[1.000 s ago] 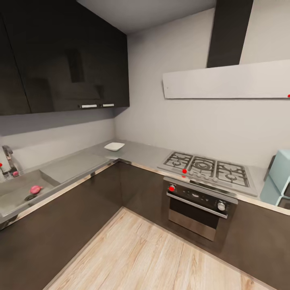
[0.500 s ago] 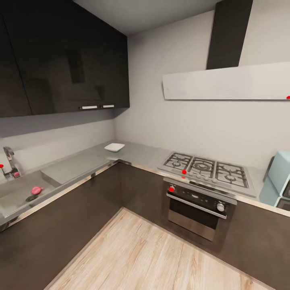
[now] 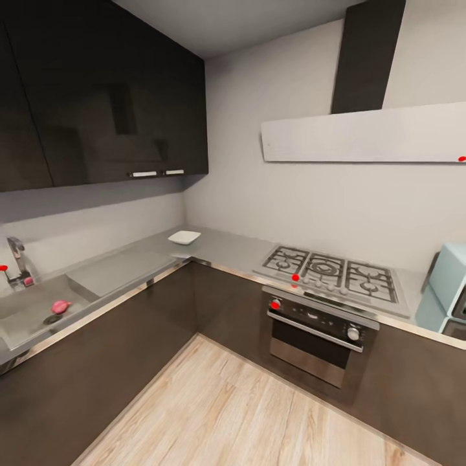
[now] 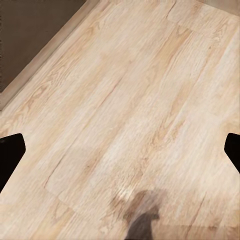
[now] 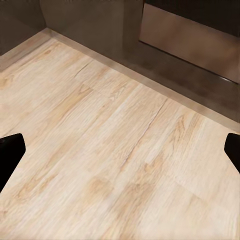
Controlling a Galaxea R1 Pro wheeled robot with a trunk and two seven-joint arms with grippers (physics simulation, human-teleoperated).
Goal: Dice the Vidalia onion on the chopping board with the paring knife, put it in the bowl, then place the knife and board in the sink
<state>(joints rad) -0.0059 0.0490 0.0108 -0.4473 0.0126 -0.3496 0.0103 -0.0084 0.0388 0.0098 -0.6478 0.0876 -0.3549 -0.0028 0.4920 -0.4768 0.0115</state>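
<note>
- My arms hang low, both wrist cameras aimed at the wood floor (image 4: 120,100). I read this as the carry pose for driving, with nothing reaching out yet.
- Left gripper (image 4: 120,150): its dark fingers (image 4: 10,152) show at opposite edges of the left wrist view, so the jaws stand wide apart with nothing between them but floor.
- Right gripper (image 5: 120,150): same picture, fingers (image 5: 10,152) at the two edges, spread wide, empty. Past it the floor runs up to the base of the dark lower cabinets (image 5: 100,25).
- Sink (image 3: 26,317) is my landmark, at the far left of the head view, let into the countertop (image 3: 129,265).
- Onion (image 3: 61,306): pinkish lump inside the sink, just beside the round drain (image 3: 52,318), so it sits low in the basin.
- Tap (image 3: 18,262) stands at the back of the sink, against the wall.
- Bowl (image 3: 184,237): white, on the countertop well to the right of the sink, past the drainboard, in the corner under the wall cabinets (image 3: 103,90).
- Stove (image 3: 336,275) lies further right again from the sink, round the corner.
- Board and knife: can't pick them out here.
- Onion versus grippers: well apart. Both grippers point at the floor down low, the onion is up in the sink. My guess is the base has to close in on the sink before either arm can reach.
</note>
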